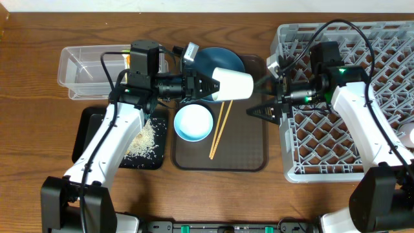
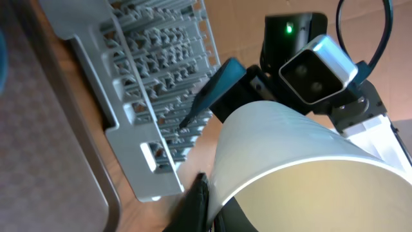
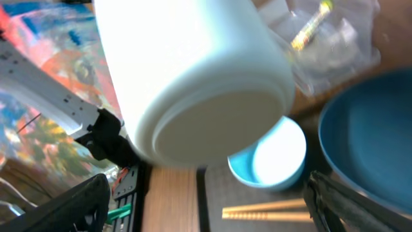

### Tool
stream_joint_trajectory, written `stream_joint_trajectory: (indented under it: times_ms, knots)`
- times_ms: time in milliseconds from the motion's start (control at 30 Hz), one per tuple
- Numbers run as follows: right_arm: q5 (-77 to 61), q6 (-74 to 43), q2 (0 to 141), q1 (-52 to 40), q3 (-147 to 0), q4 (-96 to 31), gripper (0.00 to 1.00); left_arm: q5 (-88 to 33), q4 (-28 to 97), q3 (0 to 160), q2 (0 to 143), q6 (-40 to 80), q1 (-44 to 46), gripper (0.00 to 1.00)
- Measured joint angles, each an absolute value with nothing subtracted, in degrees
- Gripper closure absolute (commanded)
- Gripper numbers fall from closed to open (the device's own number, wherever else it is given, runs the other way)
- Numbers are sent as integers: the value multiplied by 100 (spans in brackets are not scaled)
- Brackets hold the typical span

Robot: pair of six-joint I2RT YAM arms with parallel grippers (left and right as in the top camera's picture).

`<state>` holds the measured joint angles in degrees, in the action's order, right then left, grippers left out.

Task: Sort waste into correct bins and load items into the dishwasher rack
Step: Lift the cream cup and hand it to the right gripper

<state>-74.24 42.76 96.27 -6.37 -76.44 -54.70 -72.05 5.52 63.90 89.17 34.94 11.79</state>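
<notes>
My left fingers (image 1: 209, 85) clamp the pale cup (image 1: 234, 83) by its rim, holding it sideways over the dark blue bowl (image 1: 223, 59). My right fingers (image 1: 262, 111) gape wide, empty, beside the rack (image 1: 388, 58).

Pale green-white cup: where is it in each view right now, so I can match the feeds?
Overhead: pale green-white cup at centre, on its side above the brown tray, held by the left fingers.
Left wrist: fills the lower right, mouth toward camera.
Right wrist: upper centre, base toward camera.
Shared landmark: the brown tray, left edge in left wrist, bottom strip in right wrist.
</notes>
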Motion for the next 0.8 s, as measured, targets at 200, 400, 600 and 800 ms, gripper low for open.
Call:
stream_joint_trajectory:
  times_ms: [200,400,600,800]
  knots:
    - [-7806,4300,9627,-784,-7642,-4698,8,-7487,552,6390,8917,3564,1186,94]
    - [-8263,4309,9627,-812,-7642,-4206,16,-7673,552,6390,8917,3607,1267,94]
    - [-8560,4316,9627,-884,-7642,-4036,23,-7717,550,6390,8917,3621,1315,94]
    - [-8733,4362,9627,-882,-7642,-3951,42,-7717,548,6390,8917,3625,1317,94]
